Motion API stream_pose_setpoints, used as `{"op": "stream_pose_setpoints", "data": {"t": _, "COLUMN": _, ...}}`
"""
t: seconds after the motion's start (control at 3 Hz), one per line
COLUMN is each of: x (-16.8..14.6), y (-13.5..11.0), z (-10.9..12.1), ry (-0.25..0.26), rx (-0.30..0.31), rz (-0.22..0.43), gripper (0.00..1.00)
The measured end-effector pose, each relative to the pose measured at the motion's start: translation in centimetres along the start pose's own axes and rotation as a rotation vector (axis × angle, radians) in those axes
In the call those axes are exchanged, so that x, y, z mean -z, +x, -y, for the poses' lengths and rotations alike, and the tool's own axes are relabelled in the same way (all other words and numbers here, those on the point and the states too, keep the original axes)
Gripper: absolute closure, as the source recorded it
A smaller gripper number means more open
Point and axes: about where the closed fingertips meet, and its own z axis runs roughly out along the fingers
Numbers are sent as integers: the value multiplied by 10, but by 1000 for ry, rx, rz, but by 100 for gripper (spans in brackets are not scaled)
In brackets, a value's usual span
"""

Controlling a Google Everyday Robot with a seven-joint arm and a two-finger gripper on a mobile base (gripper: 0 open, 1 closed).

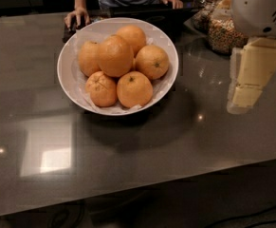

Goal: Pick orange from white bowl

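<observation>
The white bowl [70,82], lined with crinkled white paper, stands on the dark glossy table at the upper middle of the camera view. It holds several oranges. The largest orange [115,56], smooth and plain, sits on top at the centre-left of the pile. Smaller oranges with dark stem dimples lie around it [134,89] [151,61]. My gripper [243,102] hangs from the white arm head [261,8] at the right. It is well right of the bowl, above the table, and holds nothing.
Glass jars of cereal [223,31] stand at the back right, just behind my arm. A person stands at the far edge with hands [78,16] on a dark tray [147,12] behind the bowl. The table's front edge runs across the lower frame.
</observation>
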Motion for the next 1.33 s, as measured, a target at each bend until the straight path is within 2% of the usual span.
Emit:
{"op": "stream_pose_setpoints", "data": {"t": 0.33, "x": 7, "y": -4, "z": 3, "ry": 31, "rx": 2, "rz": 9, "gripper": 0}}
{"op": "stream_pose_setpoints", "data": {"t": 0.67, "x": 12, "y": -38, "z": 16, "ry": 58, "rx": 24, "rz": 11, "gripper": 0}}
{"op": "stream_pose_setpoints", "data": {"t": 1.0, "x": 8, "y": -104, "z": 58, "ry": 77, "rx": 87, "rz": -3, "gripper": 0}}
{"op": "stream_pose_setpoints", "data": {"t": 1.33, "x": 16, "y": -113, "z": 63, "ry": 118, "rx": 94, "rz": 26, "gripper": 0}}
